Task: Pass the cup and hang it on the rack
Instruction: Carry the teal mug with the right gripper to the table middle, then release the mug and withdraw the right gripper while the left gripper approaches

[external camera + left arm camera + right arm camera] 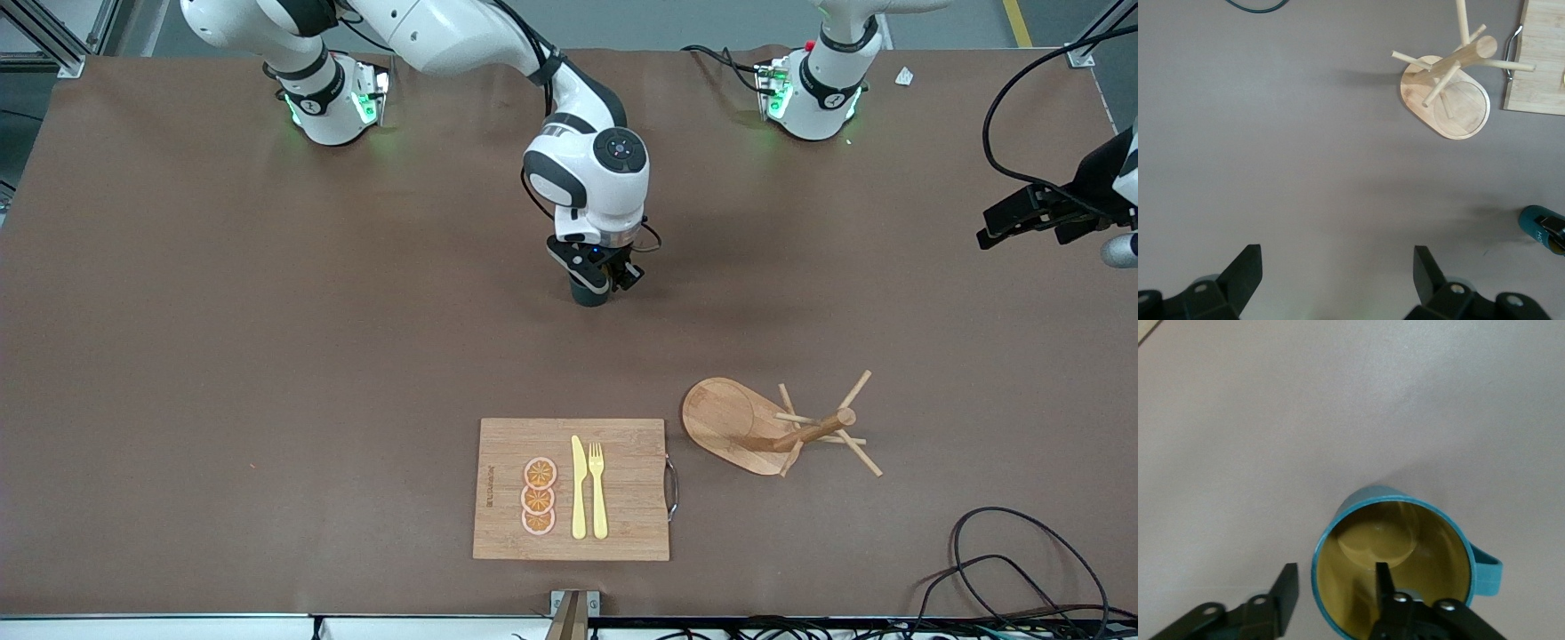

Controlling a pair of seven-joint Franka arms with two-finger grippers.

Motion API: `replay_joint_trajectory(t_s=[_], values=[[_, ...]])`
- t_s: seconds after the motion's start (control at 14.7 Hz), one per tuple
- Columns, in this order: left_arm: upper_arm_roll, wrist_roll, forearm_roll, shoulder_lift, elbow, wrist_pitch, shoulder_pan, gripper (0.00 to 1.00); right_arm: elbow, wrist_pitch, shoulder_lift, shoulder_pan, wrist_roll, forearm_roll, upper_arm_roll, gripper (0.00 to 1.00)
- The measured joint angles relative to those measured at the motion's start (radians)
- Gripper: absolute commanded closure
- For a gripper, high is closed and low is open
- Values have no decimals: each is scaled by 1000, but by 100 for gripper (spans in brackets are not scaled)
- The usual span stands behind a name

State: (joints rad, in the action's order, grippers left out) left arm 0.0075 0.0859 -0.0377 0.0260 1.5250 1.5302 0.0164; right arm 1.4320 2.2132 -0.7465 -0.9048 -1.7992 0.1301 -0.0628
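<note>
Nearest the front camera, a board is laid on the table, with three orange slices, a knife and a fork set on it. Just beside it, toward the left arm's end, the rack is stood on its oval base, its post and pegs tipped toward that end in the front view. Farther from the camera, near the table's middle, the cup is seen upright beneath the right gripper; in the right wrist view one finger is placed inside the rim and the other outside the wall, with a gap left, so the cup is straddled but not clamped. The left gripper is held spread wide above the left arm's end, where that arm is kept waiting.
</note>
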Motion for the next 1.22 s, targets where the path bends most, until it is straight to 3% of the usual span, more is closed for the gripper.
replay_joint_trajectory(t_s=[0.34,0.61,0.88,1.02,1.22], values=[[-1,20,0,-6,-8,0,-11,0,-67,-67,2,8,2,0,3,0],[-20,106,-1,-30,-10,-5,-7,0,-128,-198,20,30,106,2,8,0],[-95,237,-2,-39,-10,-7,-5,0,-139,-403,163,138,368,6,19,0],[-132,282,-2,-41,-10,-8,-4,0,-115,-480,249,229,544,6,21,0],[-224,413,11,-41,-9,-7,-4,0,-6,-477,352,360,801,13,23,0]])
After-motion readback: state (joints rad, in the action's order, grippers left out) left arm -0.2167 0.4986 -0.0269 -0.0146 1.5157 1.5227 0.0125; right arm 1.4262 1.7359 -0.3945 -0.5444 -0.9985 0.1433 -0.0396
